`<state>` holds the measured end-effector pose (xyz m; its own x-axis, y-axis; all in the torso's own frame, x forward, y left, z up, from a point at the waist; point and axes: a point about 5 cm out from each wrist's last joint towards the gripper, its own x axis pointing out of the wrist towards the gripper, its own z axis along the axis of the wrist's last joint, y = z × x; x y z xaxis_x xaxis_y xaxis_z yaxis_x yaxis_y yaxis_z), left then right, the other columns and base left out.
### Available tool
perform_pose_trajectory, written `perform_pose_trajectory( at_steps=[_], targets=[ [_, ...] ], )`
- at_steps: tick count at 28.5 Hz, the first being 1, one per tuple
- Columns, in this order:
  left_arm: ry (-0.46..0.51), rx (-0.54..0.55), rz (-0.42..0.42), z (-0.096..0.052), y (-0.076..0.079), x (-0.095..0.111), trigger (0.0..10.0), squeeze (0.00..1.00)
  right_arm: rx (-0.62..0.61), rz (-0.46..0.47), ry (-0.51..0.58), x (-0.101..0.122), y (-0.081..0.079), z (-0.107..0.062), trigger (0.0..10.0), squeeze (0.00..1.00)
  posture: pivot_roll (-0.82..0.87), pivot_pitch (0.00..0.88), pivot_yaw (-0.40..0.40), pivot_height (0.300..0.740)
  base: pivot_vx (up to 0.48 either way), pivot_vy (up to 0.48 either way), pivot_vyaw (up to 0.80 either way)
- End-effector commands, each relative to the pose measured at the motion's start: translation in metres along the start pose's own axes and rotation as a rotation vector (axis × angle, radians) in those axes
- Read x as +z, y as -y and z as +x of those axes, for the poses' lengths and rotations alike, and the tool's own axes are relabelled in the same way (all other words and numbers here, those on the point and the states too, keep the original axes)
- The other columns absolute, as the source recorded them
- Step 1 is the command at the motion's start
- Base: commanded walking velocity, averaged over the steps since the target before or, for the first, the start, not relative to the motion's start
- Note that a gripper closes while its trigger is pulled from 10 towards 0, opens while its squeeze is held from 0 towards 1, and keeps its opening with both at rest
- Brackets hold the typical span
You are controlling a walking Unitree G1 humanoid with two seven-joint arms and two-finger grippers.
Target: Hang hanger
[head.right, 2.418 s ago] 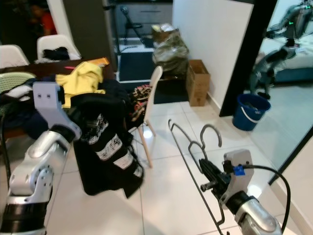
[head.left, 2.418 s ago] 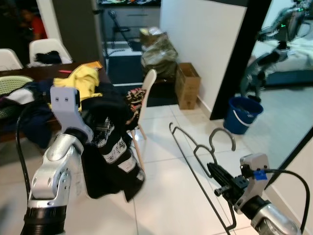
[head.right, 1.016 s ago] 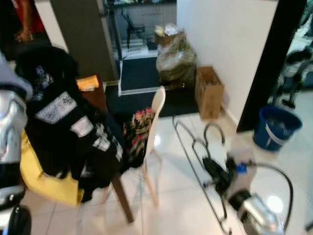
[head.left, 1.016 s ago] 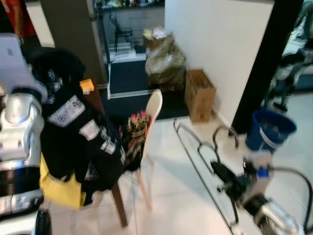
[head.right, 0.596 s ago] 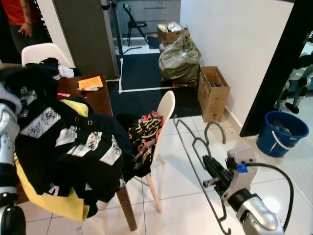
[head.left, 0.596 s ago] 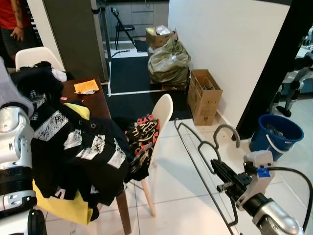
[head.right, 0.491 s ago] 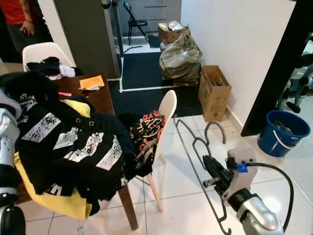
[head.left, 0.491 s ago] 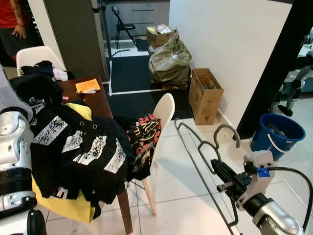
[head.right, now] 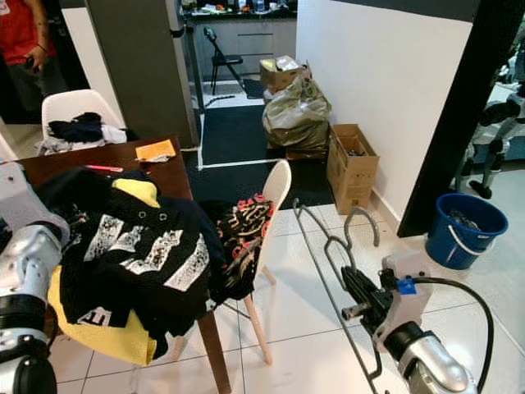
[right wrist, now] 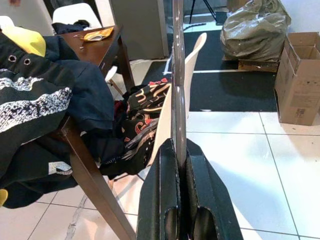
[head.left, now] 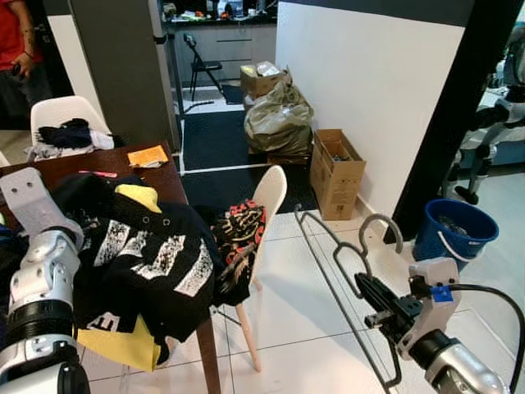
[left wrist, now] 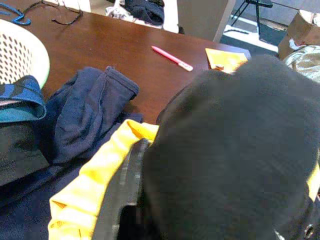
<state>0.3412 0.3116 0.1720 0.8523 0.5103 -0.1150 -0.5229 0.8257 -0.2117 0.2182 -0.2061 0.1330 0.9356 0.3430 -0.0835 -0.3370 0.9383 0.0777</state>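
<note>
A thin metal wire hanger (head.left: 340,283) slants up over the white floor tiles, its hook (head.left: 379,223) by my right gripper. My right gripper (head.left: 367,293) is shut on the hanger near the base of its hook, low on the right; in the right wrist view the wire (right wrist: 178,75) runs up between the pressed fingers (right wrist: 162,200). On the left, a black garment with white print (head.left: 156,254) is draped over my left arm (head.left: 39,275) and the table corner. My left gripper (left wrist: 165,200) is buried in that black cloth, shut on it.
The brown table (head.left: 168,176) holds a yellow cloth (head.left: 135,194), navy clothes (left wrist: 85,110) and a white basket (left wrist: 20,55). A white chair (head.left: 267,197) with patterned cloth stands beside it. Cardboard box (head.left: 336,168) and blue bucket (head.left: 453,230) lie ahead. A person in red (head.left: 12,41) stands at the far left.
My left arm has come down from high up, and the black garment now lies over the table corner. The camera view has shifted. The right gripper still holds the hanger the same way.
</note>
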Motion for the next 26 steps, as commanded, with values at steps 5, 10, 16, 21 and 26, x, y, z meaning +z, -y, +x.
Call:
perform_pose_trajectory(
  at_steps=[5,10,16,21,26],
  targets=[
    [0.027,0.059,0.040,0.001,-0.016,0.004,10.0,1.00,0.012,0.001,0.010,0.004,-0.002,0.001,10.0,0.00,-0.06,0.000,0.001,0.740,0.000,0.000,0.00],
    [0.105,0.114,0.097,0.000,-0.030,0.020,10.0,1.00,0.006,0.001,0.013,0.005,-0.002,0.001,10.0,0.00,-0.08,0.000,0.006,0.740,0.000,0.000,0.00],
    [0.231,0.183,0.193,0.000,-0.050,0.052,10.0,1.00,-0.009,0.005,0.025,0.005,-0.001,0.000,10.0,0.00,-0.08,0.000,0.012,0.740,0.000,0.000,0.00],
    [0.310,0.222,0.247,-0.002,-0.058,0.077,10.0,1.00,-0.010,0.010,0.027,0.006,0.000,0.000,10.0,0.00,-0.08,0.000,0.012,0.740,0.000,0.000,0.00],
    [0.411,0.220,0.352,-0.007,-0.059,0.102,10.0,0.00,-0.009,0.012,0.028,0.006,0.000,0.000,10.0,0.00,-0.08,0.000,0.012,0.740,0.000,0.000,0.00]
  ],
)
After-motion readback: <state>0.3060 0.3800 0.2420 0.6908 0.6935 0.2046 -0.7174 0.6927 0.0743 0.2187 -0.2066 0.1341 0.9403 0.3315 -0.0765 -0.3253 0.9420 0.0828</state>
